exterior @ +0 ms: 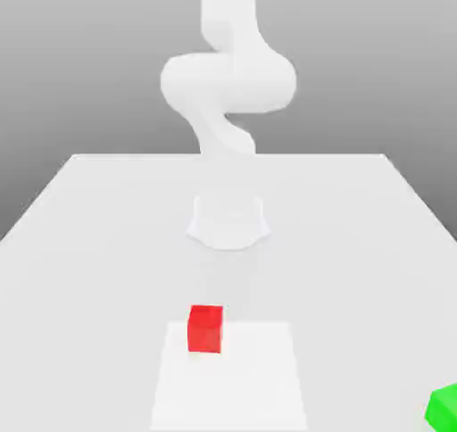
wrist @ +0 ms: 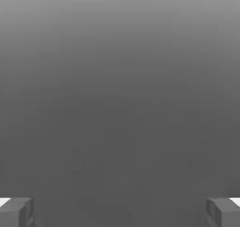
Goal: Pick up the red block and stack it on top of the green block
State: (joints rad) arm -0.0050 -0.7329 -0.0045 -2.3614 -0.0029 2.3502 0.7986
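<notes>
Exterior view: red block [exterior: 205, 328] on the white table [exterior: 89, 243] in front of the arm [exterior: 228, 82], green block [exterior: 444, 405] well apart at the exterior view's right edge. Hand view: gripper [wrist: 120, 212] spread wide, nothing between its fingertips [wrist: 16, 211].

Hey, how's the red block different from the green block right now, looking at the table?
The red block is red; the green block is green. The red one sits fully in frame near the middle of the exterior view, on a paler square patch of the table; the green one lies off that patch at the exterior view's lower right, cut off by the edge. Both rest on the table, apart from each other, with nothing gripping them.
</notes>
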